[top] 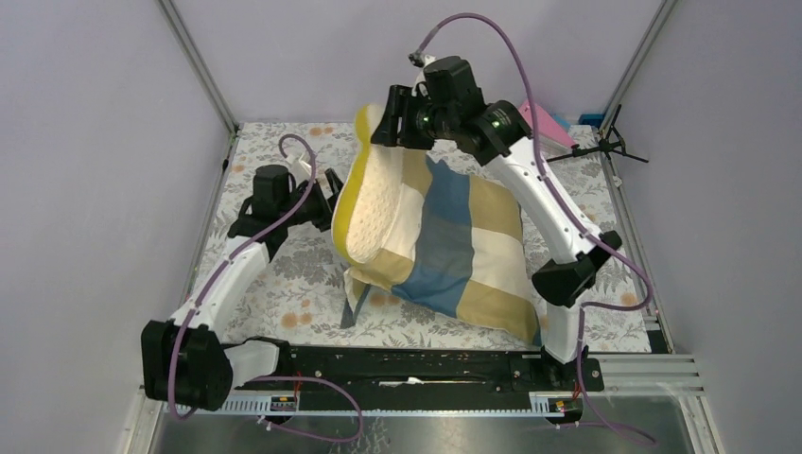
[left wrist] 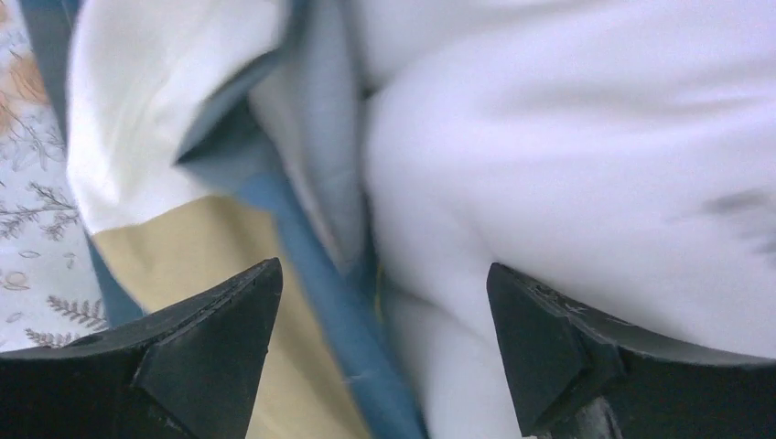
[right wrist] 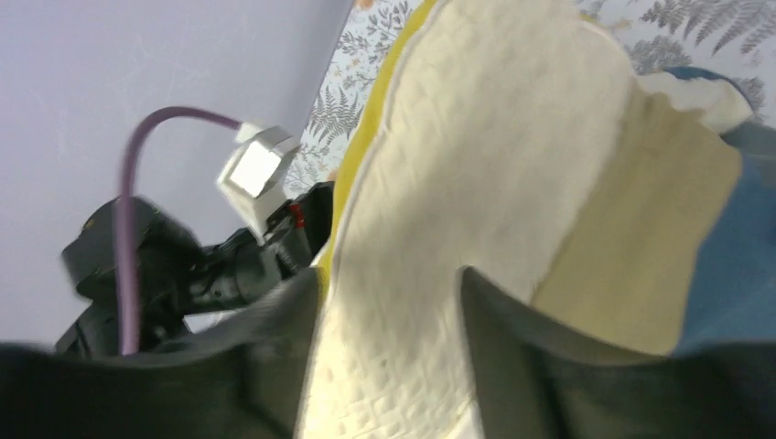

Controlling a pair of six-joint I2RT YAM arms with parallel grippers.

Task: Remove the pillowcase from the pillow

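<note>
Up by the far edge, the right gripper (top: 390, 121) is opening at the pillow (top: 374, 203), its fingers (right wrist: 265, 366) letting go of the quilted cream end, which is still lifted off the floral table covering (top: 284, 284). The pillow's left end is bare, yellow trim showing. The rest sits inside the pillowcase (top: 463, 236), which slopes down across the middle towards the near right corner. On the left side, the left gripper (top: 326, 194) is just beside the pillow's exposed edge. Its fingers (left wrist: 210, 347) are spread wide and grasp nothing, with blue and cream cloth lying ahead of them.
</note>
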